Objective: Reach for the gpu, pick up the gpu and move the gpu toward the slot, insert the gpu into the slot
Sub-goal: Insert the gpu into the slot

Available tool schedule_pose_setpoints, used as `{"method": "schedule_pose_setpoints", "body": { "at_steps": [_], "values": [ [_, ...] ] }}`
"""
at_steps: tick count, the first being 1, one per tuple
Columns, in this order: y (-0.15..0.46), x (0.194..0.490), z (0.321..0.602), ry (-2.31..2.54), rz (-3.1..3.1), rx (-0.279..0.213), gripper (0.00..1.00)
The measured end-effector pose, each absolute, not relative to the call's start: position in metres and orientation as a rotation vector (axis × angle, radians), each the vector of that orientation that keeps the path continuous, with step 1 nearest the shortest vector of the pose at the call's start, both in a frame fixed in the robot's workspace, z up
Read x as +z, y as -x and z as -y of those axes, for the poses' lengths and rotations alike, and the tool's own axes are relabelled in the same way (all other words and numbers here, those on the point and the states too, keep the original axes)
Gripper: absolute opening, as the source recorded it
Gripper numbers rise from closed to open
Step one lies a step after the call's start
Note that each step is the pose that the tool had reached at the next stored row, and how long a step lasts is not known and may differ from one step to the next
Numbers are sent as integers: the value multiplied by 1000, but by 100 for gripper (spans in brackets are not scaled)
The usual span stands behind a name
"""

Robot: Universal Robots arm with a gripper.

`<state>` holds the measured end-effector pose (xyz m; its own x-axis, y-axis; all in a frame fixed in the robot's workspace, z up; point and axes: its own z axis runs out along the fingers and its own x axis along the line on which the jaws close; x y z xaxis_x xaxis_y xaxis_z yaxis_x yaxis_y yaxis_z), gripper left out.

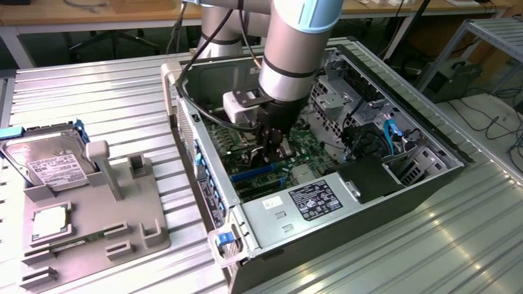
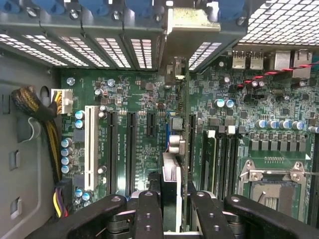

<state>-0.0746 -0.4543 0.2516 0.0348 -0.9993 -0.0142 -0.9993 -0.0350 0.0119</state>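
Note:
Inside the open computer case (image 1: 425, 177), my gripper (image 1: 274, 147) reaches down over the green motherboard (image 1: 307, 144). In the wrist view my gripper (image 2: 175, 214) is shut on the gpu (image 2: 172, 174), a thin card seen edge-on between the two black fingers (image 2: 149, 214). Its pale metal bracket (image 2: 192, 25) sits against the case's rear openings. The card stands upright right along the blue slot (image 2: 167, 132), of which a sliver shows beside it. Whether the card is seated in it, I cannot tell. In the exterior view the blue slot (image 1: 249, 173) runs out from under the gripper.
Black slots (image 2: 130, 149) and a white slot (image 2: 90, 147) flank the card. The metal processor socket (image 2: 271, 174) and a cable bundle (image 2: 45, 124) lie to either side. A power supply (image 1: 315, 199) fills the case's near end. A hard drive (image 1: 49, 162) stands in a grey fixture (image 1: 122, 220) outside.

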Motion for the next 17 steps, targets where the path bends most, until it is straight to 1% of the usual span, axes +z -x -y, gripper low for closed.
{"method": "schedule_pose_setpoints", "body": {
  "at_steps": [5,10,17],
  "values": [
    [78,249,454,2259,-2182,30,28],
    [78,245,454,2265,-2187,43,28],
    [77,245,454,2265,-2188,44,28]
  ]
}}
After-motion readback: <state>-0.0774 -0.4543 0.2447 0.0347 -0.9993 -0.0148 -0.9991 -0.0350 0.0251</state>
